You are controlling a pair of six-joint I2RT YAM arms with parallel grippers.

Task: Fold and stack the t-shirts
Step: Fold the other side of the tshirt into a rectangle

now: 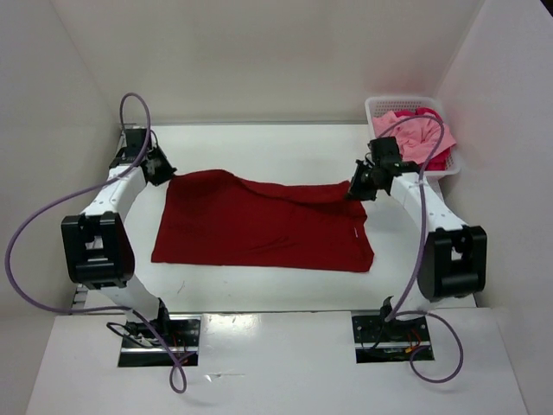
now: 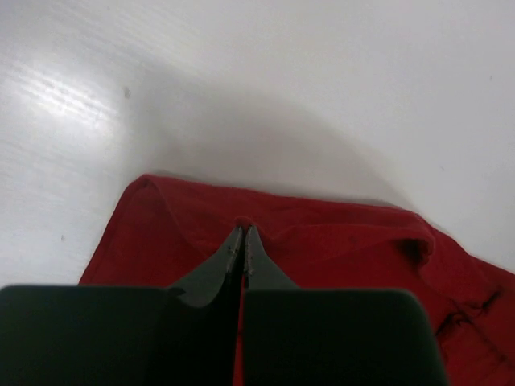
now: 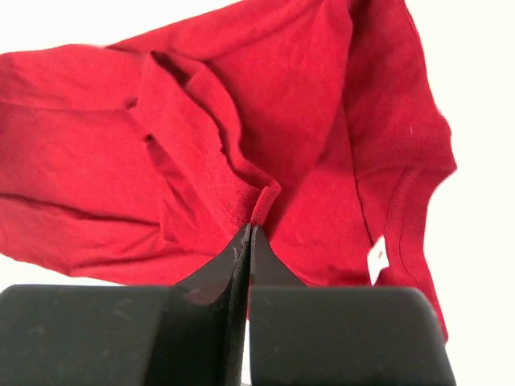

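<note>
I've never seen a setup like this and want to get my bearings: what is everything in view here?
dark red t-shirt: one, dark red, spread on the table
light pink t-shirt: one, light pink, in the basket
magenta t-shirt: one, bright pink, in the basket, mostly hidden
basket: one, white mesh, table's far right corner
table: one, white
cables: two, purple, one along each arm
arms: two, white and black, bolted at the near edge
left gripper: one, black, shut on the dark red t-shirt's far left edge
right gripper: one, black, shut on its far right edge
</note>
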